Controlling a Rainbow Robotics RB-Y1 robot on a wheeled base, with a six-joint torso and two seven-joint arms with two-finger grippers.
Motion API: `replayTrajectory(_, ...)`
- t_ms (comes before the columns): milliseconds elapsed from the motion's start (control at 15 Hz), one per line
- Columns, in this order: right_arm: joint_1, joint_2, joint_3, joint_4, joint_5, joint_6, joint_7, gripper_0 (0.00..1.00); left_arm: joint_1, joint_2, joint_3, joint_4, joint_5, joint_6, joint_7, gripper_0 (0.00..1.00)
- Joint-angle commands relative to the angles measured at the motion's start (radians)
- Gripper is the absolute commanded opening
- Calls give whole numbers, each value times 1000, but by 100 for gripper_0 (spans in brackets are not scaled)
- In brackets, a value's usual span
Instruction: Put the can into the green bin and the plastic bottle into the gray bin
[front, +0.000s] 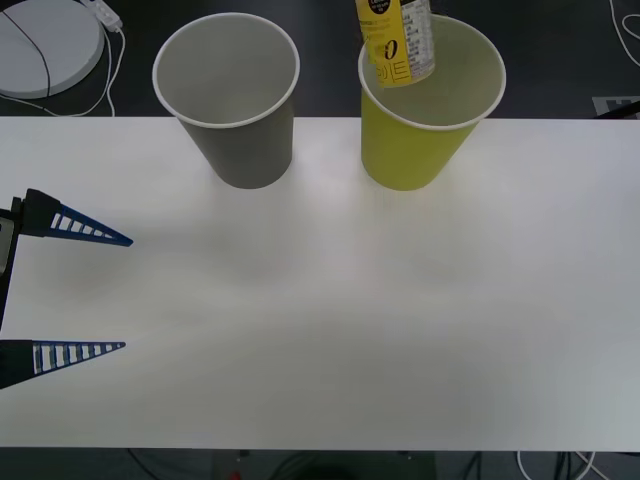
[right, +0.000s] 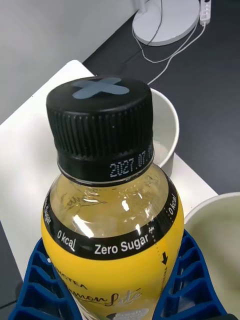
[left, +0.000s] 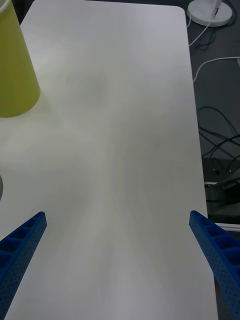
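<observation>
The right hand (right: 120, 295) is clenched on the plastic bottle (right: 112, 200), its blue ribbed fingers (right: 187, 280) pressing both sides of the yellow label just below the black band, the black screw cap upright and free above them. In the front view the plastic bottle (front: 395, 40) hangs in the air at the far-left part of the green bin's (front: 420, 140) rim — over the wrong bin for this item. The gray bin (front: 230, 100) stands upright just beside the green one on its left, apart from it, and appears empty. To do the step well, the right hand should likely carry the bottle sideways toward the robot's left, high enough to pass over both white rims, centre it above the gray opening, then let go — a release at the rim risks tipping a light paper cup. The left hand (front: 95, 290) waits at the table's (front: 350, 320) left edge, fingers spread wide, holding nothing. No can is visible.
</observation>
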Motion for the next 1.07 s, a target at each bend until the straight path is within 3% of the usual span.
replayTrajectory(67,-90,76,75,119,2,-10,0,0,0,0,0,0,0,0,0,100)
replayTrajectory(600,-252,266,190,358,22,-70,-2,0,0,0,0,0,0,0,0,100)
replayTrajectory(1067,-346,479,242,614,63,-98,-14,0,0,0,0,0,0,0,0,100)
